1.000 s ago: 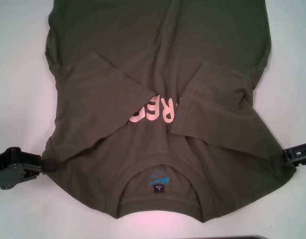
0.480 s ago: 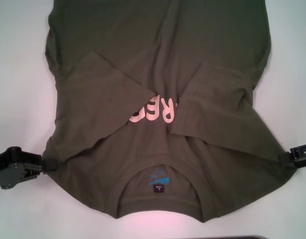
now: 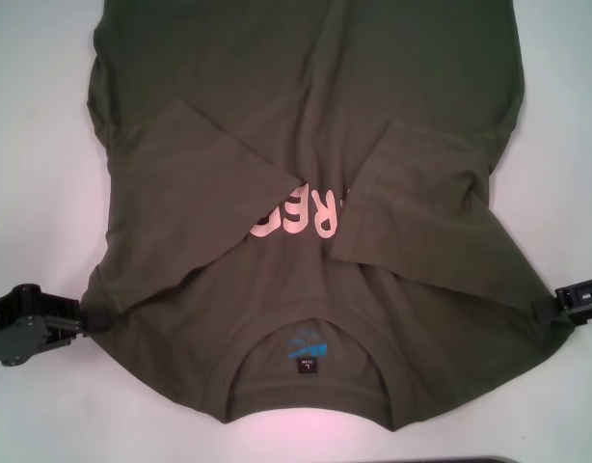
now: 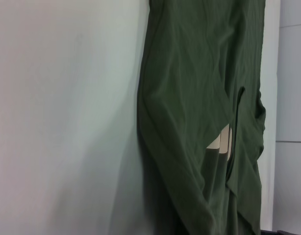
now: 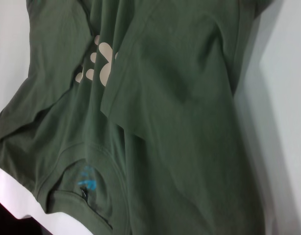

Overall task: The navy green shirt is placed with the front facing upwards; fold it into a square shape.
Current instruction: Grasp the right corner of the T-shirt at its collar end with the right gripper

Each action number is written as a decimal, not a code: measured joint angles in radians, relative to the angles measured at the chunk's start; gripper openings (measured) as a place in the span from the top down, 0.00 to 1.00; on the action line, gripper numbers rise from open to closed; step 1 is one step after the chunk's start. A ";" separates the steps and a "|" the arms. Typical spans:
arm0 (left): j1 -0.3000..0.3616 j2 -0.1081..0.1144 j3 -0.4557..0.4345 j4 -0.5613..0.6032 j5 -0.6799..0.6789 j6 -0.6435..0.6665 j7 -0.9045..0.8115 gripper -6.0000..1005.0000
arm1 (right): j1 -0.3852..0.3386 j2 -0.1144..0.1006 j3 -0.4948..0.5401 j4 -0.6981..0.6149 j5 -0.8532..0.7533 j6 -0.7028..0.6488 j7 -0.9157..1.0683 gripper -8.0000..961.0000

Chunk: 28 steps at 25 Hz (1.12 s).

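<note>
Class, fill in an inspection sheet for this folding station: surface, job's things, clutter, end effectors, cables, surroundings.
Surface: white table, bare around the garment.
Job's things: navy green shirt lying front up, collar nearest the robot, both sleeves folded inward over the pink lettering.
Clutter: nothing seen.
End effectors: left end effector at the shirt's left shoulder edge; right end effector at its right shoulder edge.
Cables: nothing seen.
Surroundings: dark strip at the table's near edge, unidentifiable.

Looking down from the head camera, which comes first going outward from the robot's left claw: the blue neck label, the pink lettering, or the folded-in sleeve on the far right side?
From the left gripper, at the shirt's left shoulder edge:
1. Blue neck label, inside the collar, centre.
2. Pink lettering, mid-chest, farther up.
3. Right folded-in sleeve, across the shirt.
The first two are fairly close.
</note>
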 joint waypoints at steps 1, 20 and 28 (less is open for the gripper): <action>0.001 0.000 0.000 0.000 0.000 0.000 0.000 0.96 | 0.000 0.000 -0.001 0.001 0.000 0.000 0.000 0.06; 0.006 -0.001 -0.001 0.001 -0.001 0.000 0.009 0.96 | 0.012 0.019 -0.024 0.012 -0.002 0.015 0.001 0.06; 0.003 -0.002 -0.002 0.002 -0.002 0.000 0.011 0.96 | 0.022 0.029 -0.016 0.019 0.006 0.016 -0.006 0.06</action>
